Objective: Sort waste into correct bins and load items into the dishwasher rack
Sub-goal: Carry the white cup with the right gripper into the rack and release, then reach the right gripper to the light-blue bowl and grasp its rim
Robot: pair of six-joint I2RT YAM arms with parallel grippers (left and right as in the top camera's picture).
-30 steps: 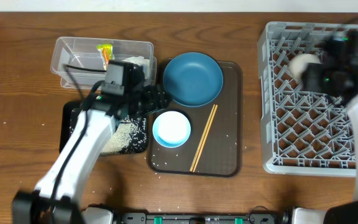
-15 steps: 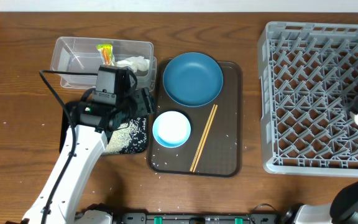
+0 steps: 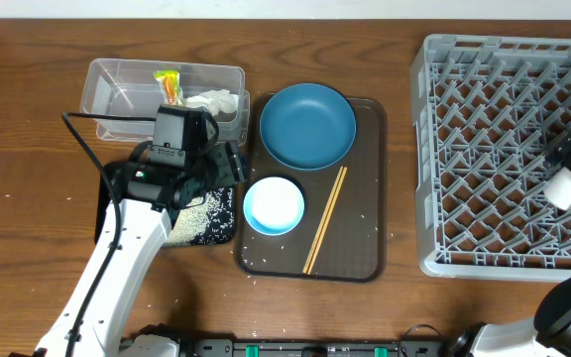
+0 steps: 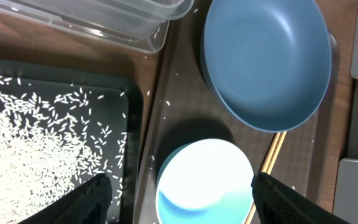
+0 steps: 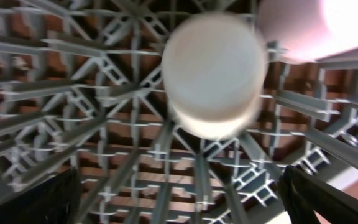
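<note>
Two tools, both spread wide and empty. Left tool [image 4: 182, 190] hangs over the black rice tray, just left of the brown serving tray [image 3: 360, 248], the pale-blue bowl beyond its fingers [image 4: 95, 199], apparently lining up a pickup. Right tool [image 5: 179, 196] hovers above a blurred pale cup [image 5: 213, 74], apparently base-up on the dishwasher rack [image 3: 484, 149] at the table's right edge, an orientation that lets it drain.

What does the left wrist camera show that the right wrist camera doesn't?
Only the left wrist: the black tray holding rice grains, the clear tub, dark-blue dish, pale-blue bowl and chopsticks. Only the right wrist: a blurred pale cup over the lattice floor. Both: the grey rack, only its edge in the left view; the left end effector and right end effector each appear open.
</note>
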